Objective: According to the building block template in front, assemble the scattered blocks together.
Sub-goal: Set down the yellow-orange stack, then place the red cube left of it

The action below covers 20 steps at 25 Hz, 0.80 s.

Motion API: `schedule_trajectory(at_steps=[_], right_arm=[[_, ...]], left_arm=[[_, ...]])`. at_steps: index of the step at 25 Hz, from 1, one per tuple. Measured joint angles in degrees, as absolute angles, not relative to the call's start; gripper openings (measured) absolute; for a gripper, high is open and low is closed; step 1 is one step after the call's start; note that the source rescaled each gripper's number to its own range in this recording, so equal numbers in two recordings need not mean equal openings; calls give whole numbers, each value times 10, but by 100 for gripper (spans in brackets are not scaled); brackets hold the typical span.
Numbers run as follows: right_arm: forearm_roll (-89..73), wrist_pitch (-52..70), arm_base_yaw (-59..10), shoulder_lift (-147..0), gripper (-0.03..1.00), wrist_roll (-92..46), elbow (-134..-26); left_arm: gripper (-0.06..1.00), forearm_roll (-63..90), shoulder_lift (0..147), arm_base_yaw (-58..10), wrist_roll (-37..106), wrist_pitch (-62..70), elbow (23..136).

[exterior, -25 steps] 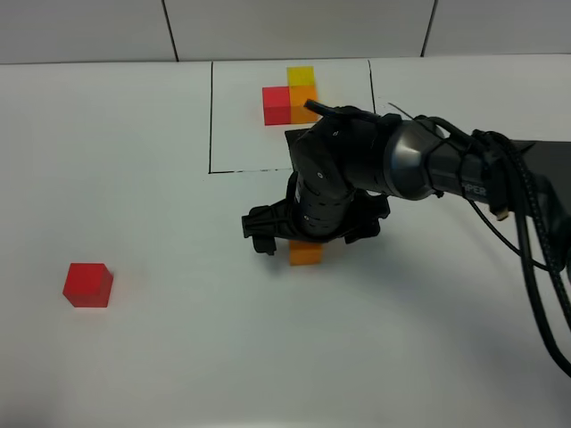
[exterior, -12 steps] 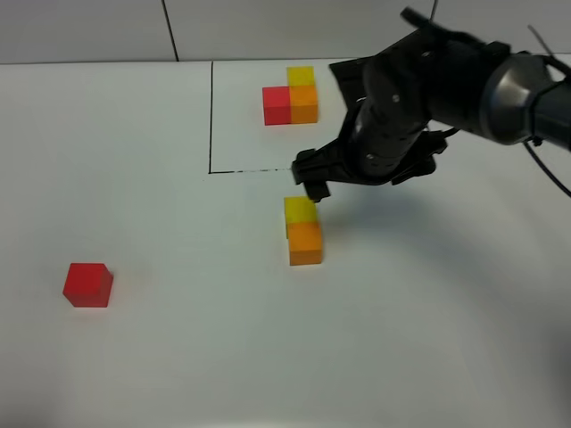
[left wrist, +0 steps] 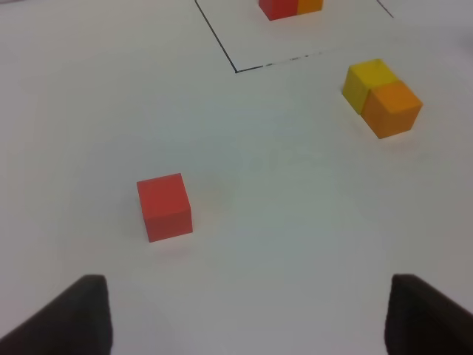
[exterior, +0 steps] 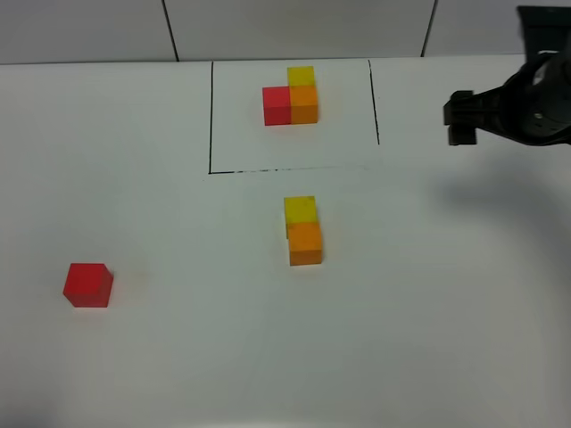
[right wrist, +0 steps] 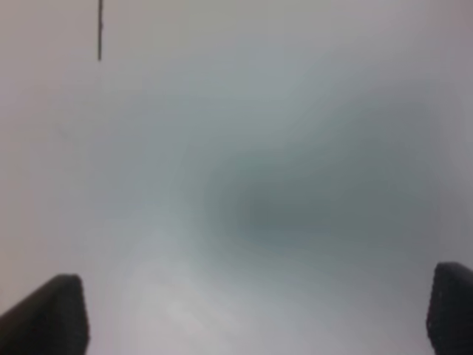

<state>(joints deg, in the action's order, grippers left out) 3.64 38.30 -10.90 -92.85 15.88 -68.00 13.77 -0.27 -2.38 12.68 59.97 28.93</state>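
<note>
Withdrawn to two o'clock, the right gripper [exterior: 462, 119] was held spread and empty, like the left gripper [left wrist: 247, 314]; the red cube [exterior: 87, 284], alone at eight o'clock, needed to be gripped squarely and seated flush at nine o'clock of the orange cube [exterior: 305, 242].

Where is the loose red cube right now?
In the exterior high view the red cube sits alone on the left side of the table, well apart from the yellow cube and orange cube touching at centre.

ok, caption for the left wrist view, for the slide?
Left claw open, lone red cube ahead; yellow cube and orange cube sit touching, near the framed template.
</note>
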Motion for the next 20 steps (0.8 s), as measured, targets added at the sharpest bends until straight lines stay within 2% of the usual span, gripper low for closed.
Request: schedule_trajectory(at_steps=[7, 20], right_arm=[[54, 407, -88, -755, 94, 148, -614], [48, 441, -88, -381, 94, 160, -389]], left_arm=[[70, 138, -3, -24, 127, 600, 289], [70, 138, -3, -24, 127, 600, 289]])
